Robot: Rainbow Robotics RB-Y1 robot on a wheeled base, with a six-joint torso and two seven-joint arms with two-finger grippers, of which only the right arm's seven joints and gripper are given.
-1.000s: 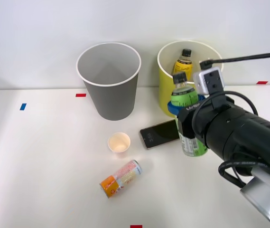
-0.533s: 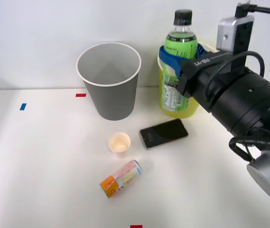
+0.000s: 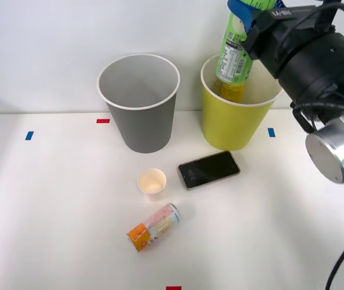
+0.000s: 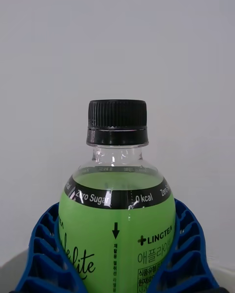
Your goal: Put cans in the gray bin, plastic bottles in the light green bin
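My right gripper (image 3: 248,12) is shut on the bright green plastic bottle (image 3: 235,51), holding it upright above the light green bin (image 3: 235,118), its base just inside the rim. In the wrist view the green bottle (image 4: 117,224) with its black cap sits between my blue ribbed fingers (image 4: 46,254). An amber-yellow bottle (image 3: 235,92) stands inside that bin, partly hidden behind the green one. The gray bin (image 3: 139,109) stands to its left. The orange-and-pink can (image 3: 153,226) lies on its side on the table near the front.
A small cream paper cup (image 3: 152,181) stands upright between the can and the gray bin. A black phone (image 3: 209,169) lies flat in front of the light green bin. Red and blue tape marks dot the white table (image 3: 51,205).
The gripper has lifted the green bottle from the table beside the phone up and back, to above the light green bin's opening.
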